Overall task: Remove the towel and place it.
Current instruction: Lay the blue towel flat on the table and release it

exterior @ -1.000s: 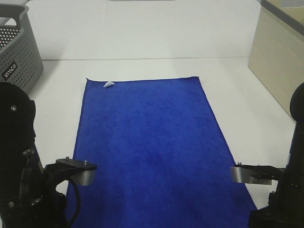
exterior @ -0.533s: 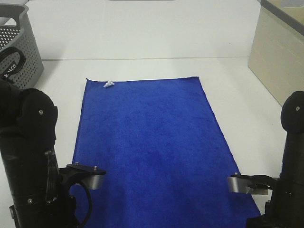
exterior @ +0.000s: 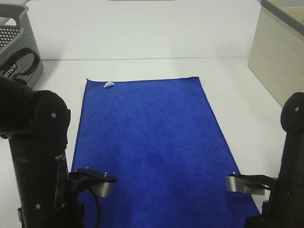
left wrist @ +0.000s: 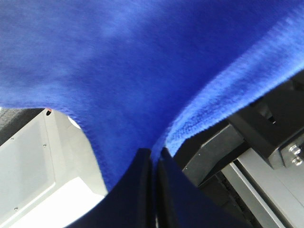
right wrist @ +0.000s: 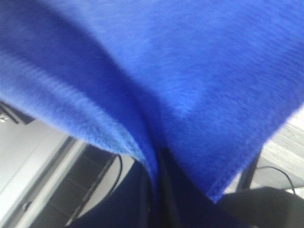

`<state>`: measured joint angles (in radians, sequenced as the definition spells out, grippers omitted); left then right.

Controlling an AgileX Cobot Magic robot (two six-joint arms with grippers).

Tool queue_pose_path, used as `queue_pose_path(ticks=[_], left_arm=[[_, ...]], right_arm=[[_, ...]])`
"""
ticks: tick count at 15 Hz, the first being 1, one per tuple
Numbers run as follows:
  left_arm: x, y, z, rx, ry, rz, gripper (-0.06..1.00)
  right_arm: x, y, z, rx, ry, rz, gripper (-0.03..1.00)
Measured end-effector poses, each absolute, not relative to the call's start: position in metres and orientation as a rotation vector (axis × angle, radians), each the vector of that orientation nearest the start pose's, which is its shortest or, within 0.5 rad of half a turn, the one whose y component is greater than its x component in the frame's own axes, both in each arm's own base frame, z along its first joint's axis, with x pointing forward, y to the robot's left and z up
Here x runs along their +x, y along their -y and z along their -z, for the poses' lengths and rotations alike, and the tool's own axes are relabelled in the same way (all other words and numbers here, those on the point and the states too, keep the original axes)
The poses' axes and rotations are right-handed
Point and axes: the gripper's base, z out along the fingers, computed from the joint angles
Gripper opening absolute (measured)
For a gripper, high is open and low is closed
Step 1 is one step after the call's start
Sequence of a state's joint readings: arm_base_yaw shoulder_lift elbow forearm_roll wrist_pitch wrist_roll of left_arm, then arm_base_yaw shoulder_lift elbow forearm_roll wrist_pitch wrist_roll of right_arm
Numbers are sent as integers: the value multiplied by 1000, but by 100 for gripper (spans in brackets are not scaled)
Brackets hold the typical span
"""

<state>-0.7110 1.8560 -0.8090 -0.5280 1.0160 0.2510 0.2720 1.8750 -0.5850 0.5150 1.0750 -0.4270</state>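
Both arms now sit at the towel's near edge. My left pincer [left wrist: 153, 156] and right pincer [right wrist: 155, 164] pinch the towel [exterior: 152, 137] at its near corners for even lifting.

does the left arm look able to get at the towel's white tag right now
Probably not: the left arm has its jaws shut on the towel at its near edge, and the tag sits at the far corner. Nothing blocks the way, but it would need to let go.
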Motion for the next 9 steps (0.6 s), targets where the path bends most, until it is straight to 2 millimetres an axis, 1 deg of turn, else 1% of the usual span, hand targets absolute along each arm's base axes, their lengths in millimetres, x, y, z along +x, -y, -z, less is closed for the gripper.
queue_pose_path(ticks=[2, 4, 5, 6, 7, 8, 9], left_arm=[[163, 195, -113, 1025, -3423, 511, 11], [163, 195, -113, 991, -3437, 502, 22], [163, 195, -113, 958, -3448, 494, 31], [163, 195, -113, 927, -3461, 486, 43], [163, 195, -113, 906, -3468, 481, 53], [163, 195, -113, 901, -3473, 479, 60], [163, 195, -113, 900, -3479, 479, 63]], right_arm=[[166, -89, -90, 343, 2410, 539, 21], [166, -89, -90, 343, 2409, 542, 39], [166, -89, -90, 331, 2410, 542, 50], [166, -90, -90, 319, 2411, 542, 60], [166, -90, -90, 318, 2411, 541, 67], [166, -90, -90, 314, 2411, 540, 71], [166, -90, -91, 307, 2416, 538, 73]])
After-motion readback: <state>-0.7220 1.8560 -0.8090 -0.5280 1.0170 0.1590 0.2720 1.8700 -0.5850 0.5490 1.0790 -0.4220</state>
